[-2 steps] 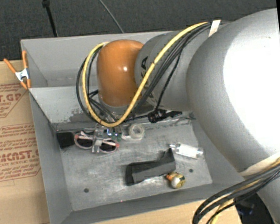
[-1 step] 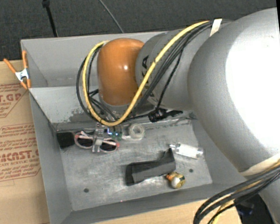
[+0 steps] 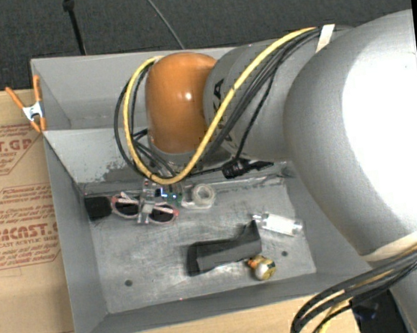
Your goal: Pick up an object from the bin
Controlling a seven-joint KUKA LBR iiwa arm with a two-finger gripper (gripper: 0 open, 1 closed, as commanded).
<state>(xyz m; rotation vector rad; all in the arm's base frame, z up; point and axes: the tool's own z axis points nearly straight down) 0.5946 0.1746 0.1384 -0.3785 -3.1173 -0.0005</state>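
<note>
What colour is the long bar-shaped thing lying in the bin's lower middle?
The bar-shaped thing is black, clearest in the camera view.

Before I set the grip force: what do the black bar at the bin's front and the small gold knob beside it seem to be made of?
The black bar looks like matte plastic or rubber, going by its dull, glint-free surface; I cannot tell which. The gold knob is probably metal, brass-coloured with bright highlights, though shiny-coated plastic is possible.
</note>
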